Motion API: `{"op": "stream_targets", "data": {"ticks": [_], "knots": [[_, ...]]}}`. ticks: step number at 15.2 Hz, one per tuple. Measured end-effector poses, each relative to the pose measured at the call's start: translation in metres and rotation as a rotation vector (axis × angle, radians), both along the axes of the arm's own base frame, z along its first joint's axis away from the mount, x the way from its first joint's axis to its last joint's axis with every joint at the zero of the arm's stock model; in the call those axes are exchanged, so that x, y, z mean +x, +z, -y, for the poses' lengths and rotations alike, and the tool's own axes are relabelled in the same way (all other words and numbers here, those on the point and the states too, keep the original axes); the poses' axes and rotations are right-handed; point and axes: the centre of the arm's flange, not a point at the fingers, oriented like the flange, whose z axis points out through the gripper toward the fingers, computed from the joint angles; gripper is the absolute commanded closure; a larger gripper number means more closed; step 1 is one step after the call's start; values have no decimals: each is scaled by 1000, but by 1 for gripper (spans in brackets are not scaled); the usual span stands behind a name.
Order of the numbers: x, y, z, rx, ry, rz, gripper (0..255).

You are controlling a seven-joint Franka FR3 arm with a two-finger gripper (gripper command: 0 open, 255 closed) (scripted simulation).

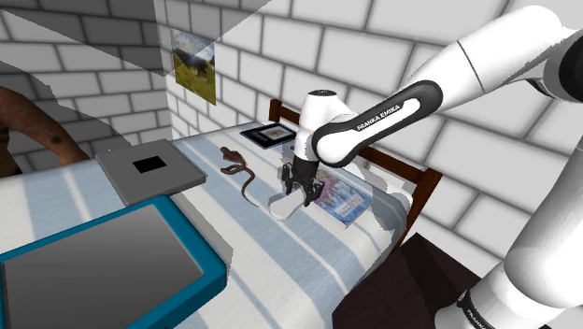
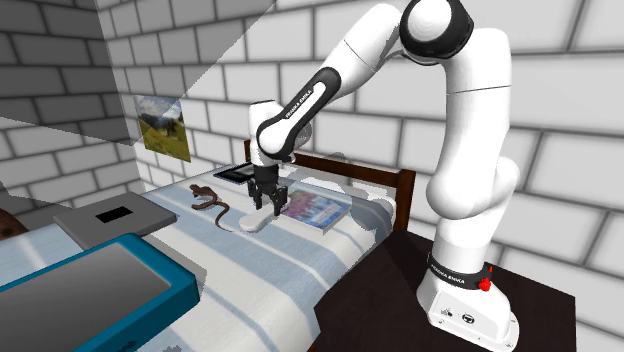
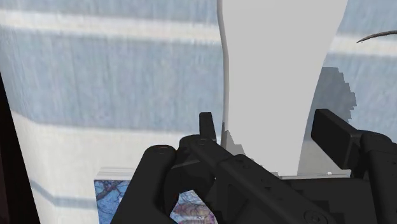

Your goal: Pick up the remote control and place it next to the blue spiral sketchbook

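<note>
Just under the pincer point(image 1: 300, 191), white remote point(image 1: 284, 208)

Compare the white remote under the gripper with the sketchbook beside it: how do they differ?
The remote is plain white; the sketchbook has a blue patterned cover. The remote is long and narrow; the sketchbook is a wider rectangle. The remote lies under the gripper; the sketchbook lies off to the shoulder view's right of it. Both rest on the striped bedcover.
</note>
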Motion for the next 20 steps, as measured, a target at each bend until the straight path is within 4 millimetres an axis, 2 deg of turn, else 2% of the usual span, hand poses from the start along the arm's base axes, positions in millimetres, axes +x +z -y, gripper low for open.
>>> {"op": "stream_targets", "data": {"ticks": [6,20], "knots": [[62,3,42,1,0,0,255],[222,2,139,0,0,0,255]]}}
